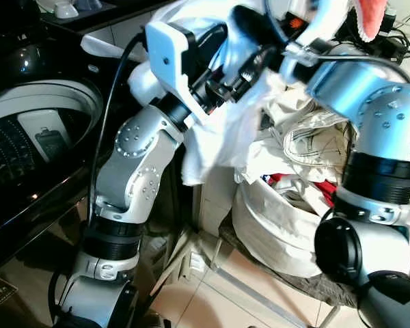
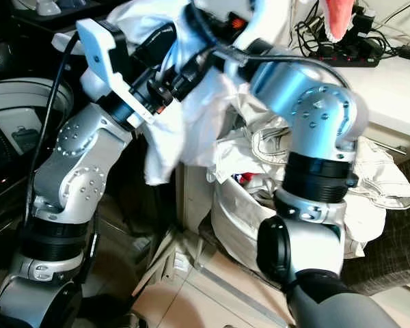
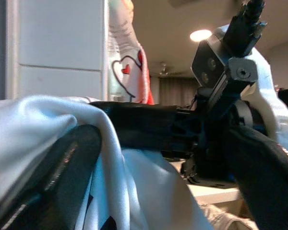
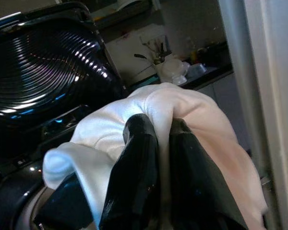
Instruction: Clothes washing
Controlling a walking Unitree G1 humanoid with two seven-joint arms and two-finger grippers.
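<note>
A white garment hangs between my two raised arms, beside the open black top-loading washing machine on my left. My right gripper is shut on a bunched fold of this garment, with cloth bulging over its fingertips. My left gripper is open, its fingers wide apart. The white garment is draped over one finger, and the right gripper's black body crosses the gap. In the left eye view both grippers meet high up, near the garment's top edge.
A white laundry bag stuffed with pale and red clothes stands to my right on a dark, fabric-covered seat. A counter with a power strip lies behind it. The washer's ribbed lid is up.
</note>
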